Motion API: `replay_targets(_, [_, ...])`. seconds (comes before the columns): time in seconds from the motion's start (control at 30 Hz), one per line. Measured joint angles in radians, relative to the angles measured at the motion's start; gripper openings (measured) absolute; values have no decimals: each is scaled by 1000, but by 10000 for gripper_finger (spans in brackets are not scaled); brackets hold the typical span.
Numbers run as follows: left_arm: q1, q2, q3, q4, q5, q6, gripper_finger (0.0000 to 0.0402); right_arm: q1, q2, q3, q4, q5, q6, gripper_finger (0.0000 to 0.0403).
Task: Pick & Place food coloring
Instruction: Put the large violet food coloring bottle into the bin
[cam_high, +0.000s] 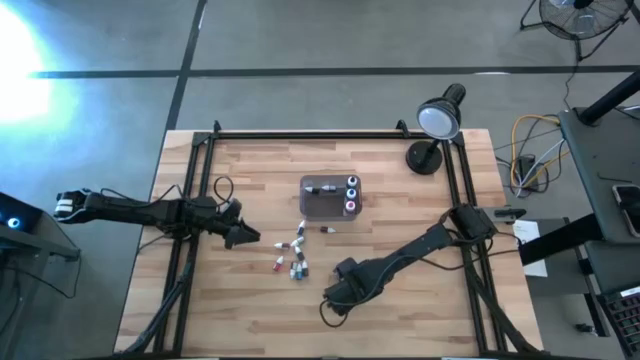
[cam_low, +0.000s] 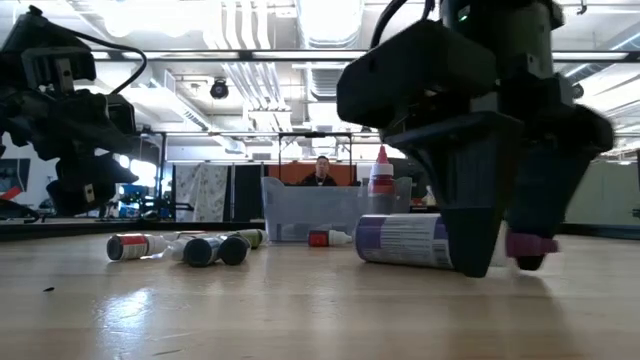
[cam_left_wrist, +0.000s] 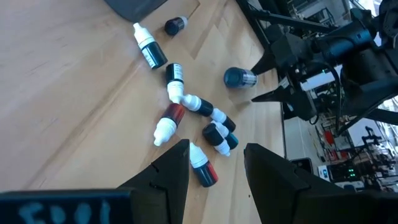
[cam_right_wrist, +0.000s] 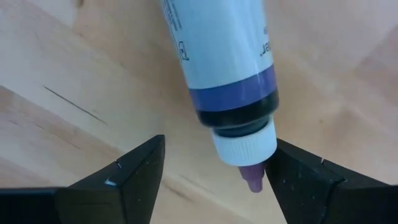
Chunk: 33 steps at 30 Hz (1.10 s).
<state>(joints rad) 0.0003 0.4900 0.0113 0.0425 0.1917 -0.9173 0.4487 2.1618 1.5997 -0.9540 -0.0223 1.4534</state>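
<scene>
Several food coloring bottles (cam_high: 290, 255) lie loose on their sides at the table's middle (cam_left_wrist: 186, 118). A larger bottle (cam_right_wrist: 224, 56) with a white label and a purple band lies apart on its side (cam_low: 405, 240), nearer the front edge. My right gripper (cam_right_wrist: 214, 180) points down over it, open, with one finger on each side of its white cap (cam_right_wrist: 244, 146). My left gripper (cam_left_wrist: 214, 177) hangs open above the table, left of the loose bottles (cam_high: 245, 237). A clear tray (cam_high: 322, 190) behind them holds a few upright bottles (cam_high: 351, 195). My right gripper comes from above, its fingers lying across the bottle at the cap end. One finger (cam_right_wrist: 298, 174) stands right beside the white cap (cam_right_wrist: 264, 149); I cannot tell whether it touches. The bottle lies flat on the table.
A black desk lamp (cam_high: 435, 125) stands at the far right corner. Black frame rails (cam_high: 190, 200) run along the table's left, far and right sides. Bare wood lies toward the near edge. A person (cam_low: 322, 172) sits in the room beyond the table.
</scene>
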Motion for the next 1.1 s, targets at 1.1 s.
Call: replay_targets(1.1, [0, 0, 0, 3, 30, -179, 131, -51, -59, 0, -42, -58, -545, 258])
